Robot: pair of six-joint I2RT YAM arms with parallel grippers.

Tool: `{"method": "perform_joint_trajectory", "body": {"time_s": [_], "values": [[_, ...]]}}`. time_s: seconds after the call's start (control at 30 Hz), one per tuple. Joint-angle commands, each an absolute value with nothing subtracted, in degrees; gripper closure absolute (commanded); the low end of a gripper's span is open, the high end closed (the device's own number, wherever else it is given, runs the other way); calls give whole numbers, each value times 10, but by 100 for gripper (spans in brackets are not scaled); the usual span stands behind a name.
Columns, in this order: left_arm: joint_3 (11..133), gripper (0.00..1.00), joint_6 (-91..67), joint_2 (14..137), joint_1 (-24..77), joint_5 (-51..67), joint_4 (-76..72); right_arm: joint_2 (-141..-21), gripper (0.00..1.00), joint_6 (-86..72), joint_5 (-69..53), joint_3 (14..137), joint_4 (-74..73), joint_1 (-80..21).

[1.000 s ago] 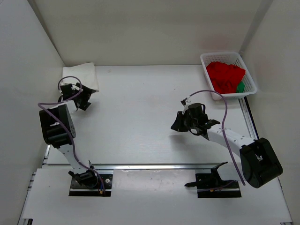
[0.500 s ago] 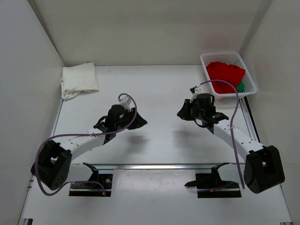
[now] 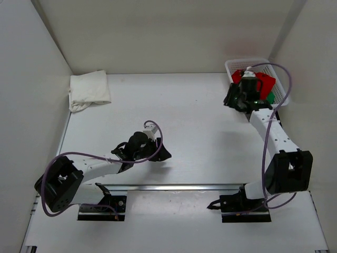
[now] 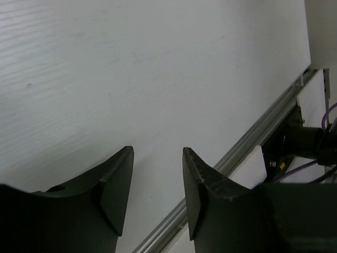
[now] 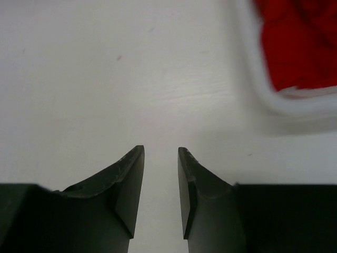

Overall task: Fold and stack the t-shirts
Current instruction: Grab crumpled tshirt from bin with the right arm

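The right gripper (image 5: 160, 153) has its jaws partly apart, a narrow gap with nothing in it, over the bare white table (image 3: 179, 105). It sits just beside the left wall of the white plastic mesh basket (image 3: 279, 79) at the far right corner. In the right wrist view the basket's blurred rim (image 5: 305, 105) curves across the upper right. Inside the basket lies the crumpled bright red cloth t-shirt (image 3: 266, 84), which fills most of it. A bit of the green t-shirt (image 3: 270, 98) shows at its near edge.

The left gripper (image 4: 158, 153) is also moderately parted and holds nothing. It is low over the table's near middle, close to the aluminium rail (image 4: 253, 142) along the front edge. The cream-white t-shirt (image 3: 89, 90) lies folded into a pad at the far left corner, well apart from both grippers.
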State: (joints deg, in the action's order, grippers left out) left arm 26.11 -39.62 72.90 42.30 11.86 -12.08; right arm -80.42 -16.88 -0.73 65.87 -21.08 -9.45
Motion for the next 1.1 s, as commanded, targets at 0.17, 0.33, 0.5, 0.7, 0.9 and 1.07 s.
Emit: {"method": "perform_joint_trajectory", "body": {"time_s": [0.17,0.33,0.5,0.7,0.9,1.07], "values": [[282,45,-393,756,508,166,-190,-969,74,-127,37,876,-265,51],[251,44,-401,759,519,182,-212,-1072,66,-121,38,964,-273,97],[237,43,-403,757,505,197,-227,-1189,60,-101,64,1107,-321,128],[247,44,-401,780,497,202,-228,-1270,59,-98,55,1185,-342,127],[250,43,-402,787,491,198,-228,-1342,91,-100,38,1300,-397,127],[257,44,-403,785,489,202,-221,-1290,100,-80,89,1323,-403,92]]}}
